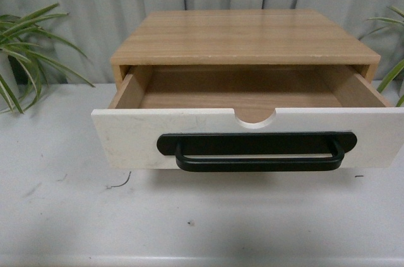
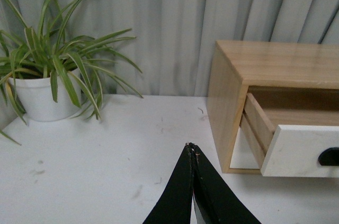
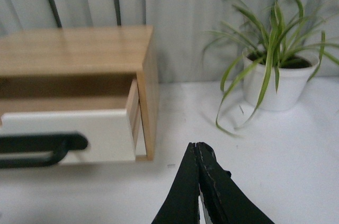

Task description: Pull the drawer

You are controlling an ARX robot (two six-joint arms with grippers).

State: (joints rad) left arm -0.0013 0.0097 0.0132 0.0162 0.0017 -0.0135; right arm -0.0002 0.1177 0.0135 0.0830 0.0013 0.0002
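The drawer (image 1: pixel 252 136) stands well out of its wooden cabinet (image 1: pixel 243 36), empty, white front and black handle (image 1: pixel 255 151) facing the robot on the worktop (image 1: pixel 63 216). The pull looks done. Both arms hang clear at either side, left fingers (image 2: pixel 192 152) and right fingers (image 3: pixel 197 152) pressed together, holding nothing. Little remains beyond staying clear.

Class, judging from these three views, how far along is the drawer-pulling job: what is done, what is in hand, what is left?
Done: the drawer stands well out of the wooden cabinet, its bare wood floor exposed. In hand: nothing; the left gripper and right gripper are both shut, empty and off to the sides, clear of the black handle. Left: apparently little, at most pulling it further out.
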